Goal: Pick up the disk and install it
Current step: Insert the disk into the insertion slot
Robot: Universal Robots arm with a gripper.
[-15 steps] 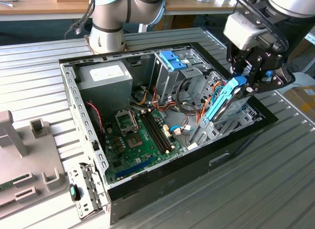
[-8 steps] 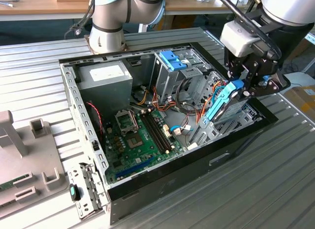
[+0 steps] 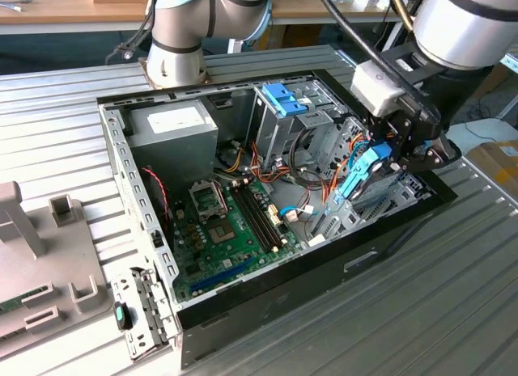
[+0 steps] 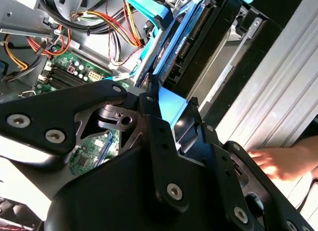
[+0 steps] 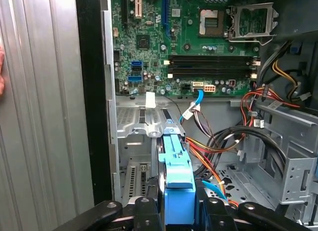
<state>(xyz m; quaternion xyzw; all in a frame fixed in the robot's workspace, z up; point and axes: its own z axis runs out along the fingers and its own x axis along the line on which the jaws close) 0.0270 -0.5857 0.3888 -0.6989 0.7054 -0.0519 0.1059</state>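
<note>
1. Gripper (image 3: pixel 387 156), in the exterior view, is clamped on the disk (image 3: pixel 362 172). Its bright blue carrier frame hangs tilted over the end of the open computer case (image 3: pixel 121 158) at the exterior view's right. Inside the case lie a green motherboard (image 3: pixel 231 222), a grey power supply (image 3: pixel 174 121), a silver drive cage (image 3: pixel 279 125) and coloured cables (image 3: pixel 259 162).
2. In the second wrist view, black fingers (image 4: pixel 159 136) grip the blue frame. The disk's dark face (image 4: pixel 196 37) runs away from them toward the case. A person's hand (image 4: pixel 280 161) rests on the ribbed table (image 4: pixel 278 92).
3. In the first wrist view, the disk shows edge-on as a blue strip (image 5: pixel 176 176) between the fingers, above a metal bay (image 5: pixel 141 125) beside the motherboard.
</note>
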